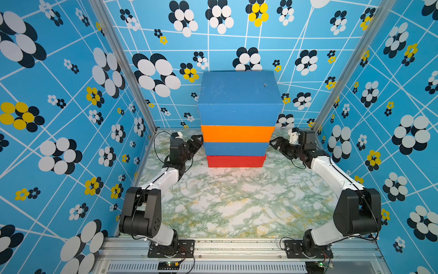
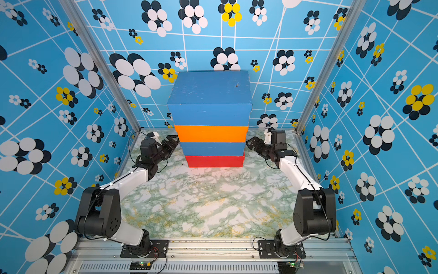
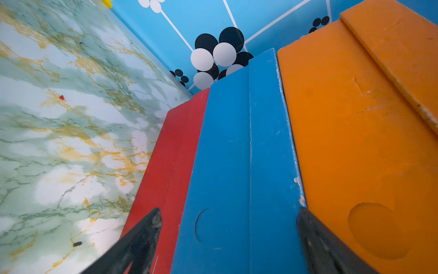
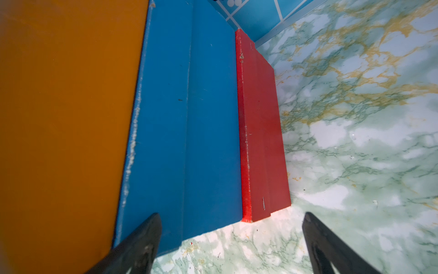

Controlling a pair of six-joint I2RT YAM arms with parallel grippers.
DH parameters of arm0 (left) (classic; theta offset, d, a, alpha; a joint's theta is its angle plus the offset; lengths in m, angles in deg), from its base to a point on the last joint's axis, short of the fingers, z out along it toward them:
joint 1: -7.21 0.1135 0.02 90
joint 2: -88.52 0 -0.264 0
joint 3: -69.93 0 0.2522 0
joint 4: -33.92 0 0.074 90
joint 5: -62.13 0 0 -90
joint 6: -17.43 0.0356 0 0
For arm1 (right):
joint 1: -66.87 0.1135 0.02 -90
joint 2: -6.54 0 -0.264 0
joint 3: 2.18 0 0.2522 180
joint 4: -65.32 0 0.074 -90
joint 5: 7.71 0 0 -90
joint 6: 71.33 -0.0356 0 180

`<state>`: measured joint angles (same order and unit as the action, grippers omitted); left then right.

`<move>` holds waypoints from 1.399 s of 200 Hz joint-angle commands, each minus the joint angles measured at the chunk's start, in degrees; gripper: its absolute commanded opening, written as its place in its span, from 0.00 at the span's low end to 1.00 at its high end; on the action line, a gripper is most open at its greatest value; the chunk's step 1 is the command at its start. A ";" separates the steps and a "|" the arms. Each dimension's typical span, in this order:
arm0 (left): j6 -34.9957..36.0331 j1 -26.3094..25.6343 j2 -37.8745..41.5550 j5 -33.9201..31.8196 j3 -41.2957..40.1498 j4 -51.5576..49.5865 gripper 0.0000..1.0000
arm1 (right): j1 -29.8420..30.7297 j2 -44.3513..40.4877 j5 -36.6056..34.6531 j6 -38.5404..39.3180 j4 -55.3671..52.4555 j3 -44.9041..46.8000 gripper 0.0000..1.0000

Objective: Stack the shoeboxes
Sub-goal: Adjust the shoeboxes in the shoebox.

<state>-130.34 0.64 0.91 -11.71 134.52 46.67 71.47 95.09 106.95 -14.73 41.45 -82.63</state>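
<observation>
All four shoeboxes were in one stack toward the back of the marble table (image 1: 225,201): red box (image 1: 235,161) on the bottom, lower blue box (image 1: 234,149), orange box (image 1: 237,134), then the top blue box (image 1: 239,95). The edges lined up pretty well, apart from some chipped white paint along the lower blue lid's rim.

The left gripper (image 1: 198,141) sat right at the stack's left end with its jaws spread wide, straddling the lower blue box's height and holding nothing. Honestly couldn't tell if its tips were actually touching the cardboard. The right gripper (image 1: 273,143) was just off the right end near the front corner, also spread apart and empty.

There was loads of bare table in front. It was much tighter at the sides, and the back wall (image 1: 237,42) was close behind.
</observation>
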 commanded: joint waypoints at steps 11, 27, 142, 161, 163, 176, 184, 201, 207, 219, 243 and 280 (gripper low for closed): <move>2.56 -4.07 2.05 7.58 1.03 0.57 0.91 | 3.62 -0.44 4.60 1.94 -1.43 -1.78 0.95; 2.50 -4.17 2.06 7.56 0.92 0.66 0.90 | 3.61 -0.44 4.45 1.94 -1.44 -1.69 0.95; 2.54 -4.54 2.49 7.57 1.39 0.48 0.91 | 3.58 -1.15 4.45 1.80 -1.58 -2.23 0.95; 2.56 -4.52 2.70 7.56 1.62 0.31 0.91 | 3.64 -1.28 4.41 1.74 -1.55 -2.36 0.95; 2.56 -4.53 2.73 7.57 1.64 0.26 0.90 | 3.63 -1.28 4.42 1.76 -1.53 -2.36 0.95; 2.58 -4.57 2.88 7.47 1.73 0.13 0.90 | 3.51 -1.41 4.45 1.70 -1.48 -2.47 0.95; 2.61 -4.67 2.95 7.48 1.77 0.13 0.90 | 3.56 -1.46 4.38 1.68 -1.41 -2.53 0.95; 2.67 -4.62 3.03 7.47 1.82 0.04 0.90 | 3.57 -1.45 4.51 1.61 -1.39 -2.69 0.95; 2.67 -4.61 3.06 7.48 1.82 -0.04 0.90 | 3.57 -1.48 4.46 1.65 -1.40 -2.72 0.95; 2.80 -4.68 3.14 7.31 1.82 -0.13 0.90 | 3.57 -1.37 4.50 1.66 -1.40 -2.73 0.95; 2.76 -4.74 2.97 7.43 1.82 -0.13 0.91 | 3.57 -1.45 4.48 1.66 -1.37 -2.22 0.95; 2.58 -4.73 2.88 7.48 1.74 0.13 0.90 | 3.49 -1.55 4.42 1.67 -1.40 -2.24 0.95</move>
<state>-130.32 0.01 1.76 -12.32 134.52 45.24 71.58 94.98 105.27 -14.71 40.01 -83.49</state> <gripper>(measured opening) 0.903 0.949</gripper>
